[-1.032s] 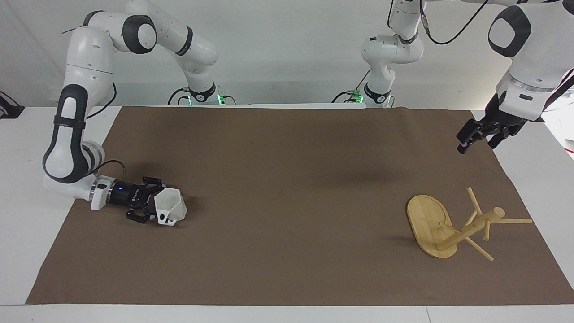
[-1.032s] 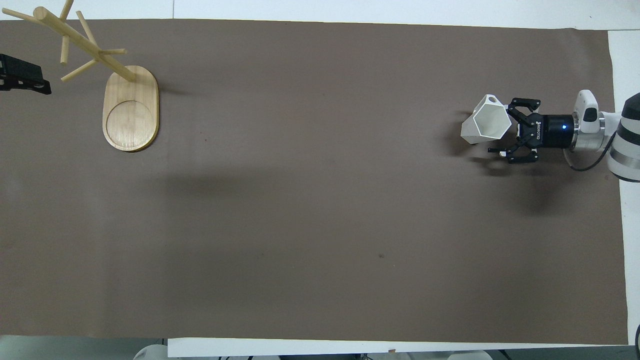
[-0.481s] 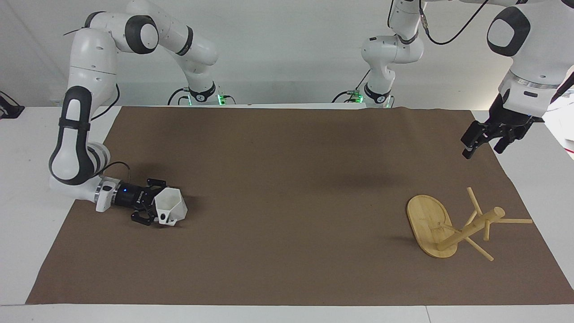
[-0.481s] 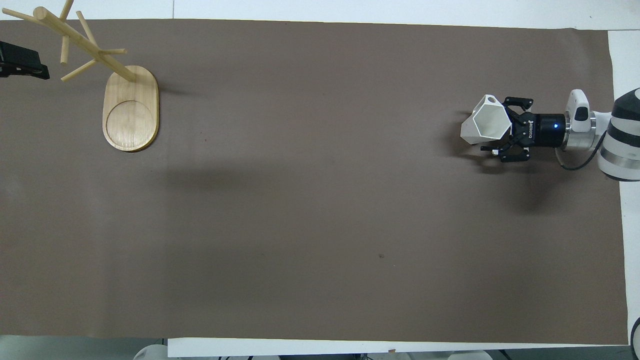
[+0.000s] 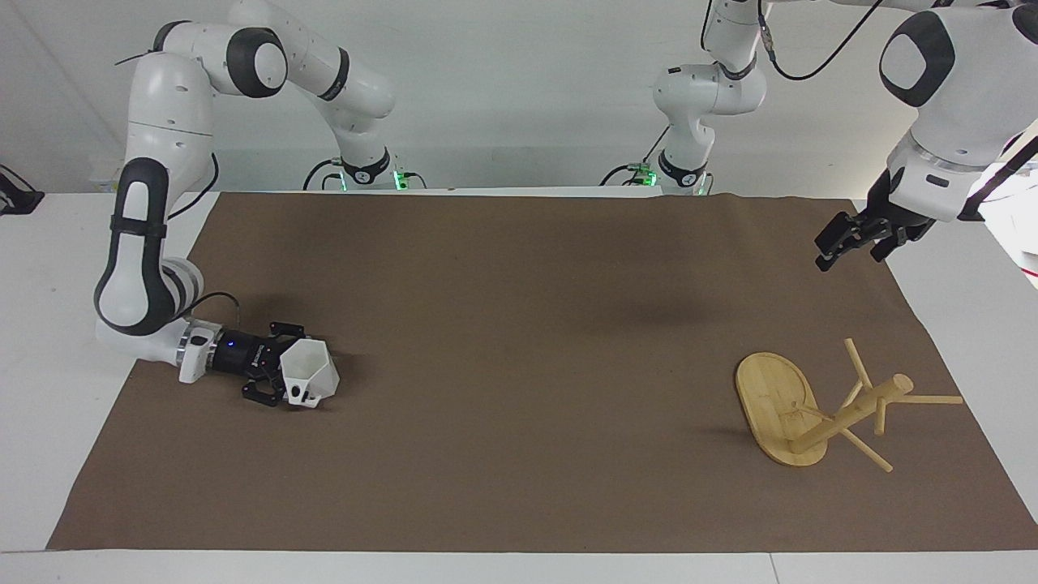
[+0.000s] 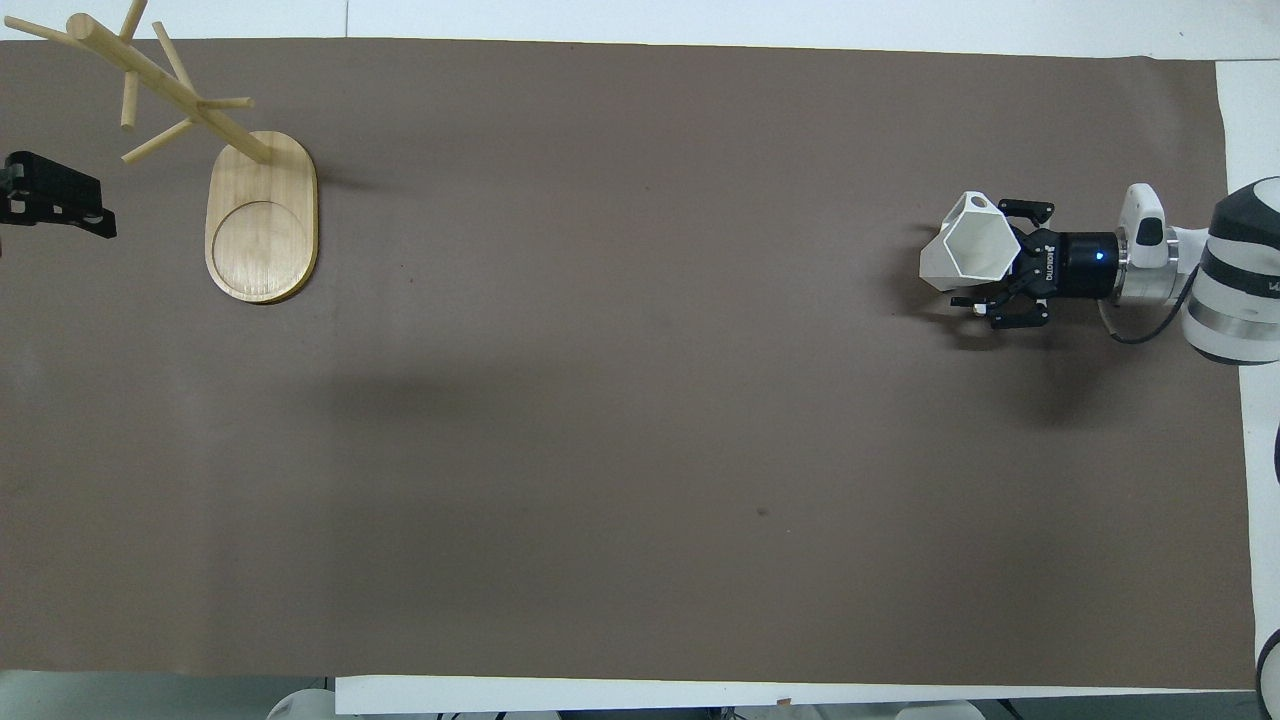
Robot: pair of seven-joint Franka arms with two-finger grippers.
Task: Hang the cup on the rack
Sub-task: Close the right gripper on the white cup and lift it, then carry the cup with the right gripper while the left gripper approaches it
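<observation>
Right gripper (image 5: 280,380) low at right arm's end of brown mat (image 5: 519,341), fingers open around rim of cup (image 5: 309,381); cup upright, mouth up, handle facing away from robots. Left gripper (image 5: 847,242) raised over mat edge at left arm's end, fingers wide open. Rack (image 5: 819,405) upright on mat.

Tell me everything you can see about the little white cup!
The cup is small, white and angular, with a six-sided rim, flat slanted sides and a small boxy handle low down. It looks like plastic. It stands upright on the brown mat at the right arm's end, with the right claw around its edge.
</observation>
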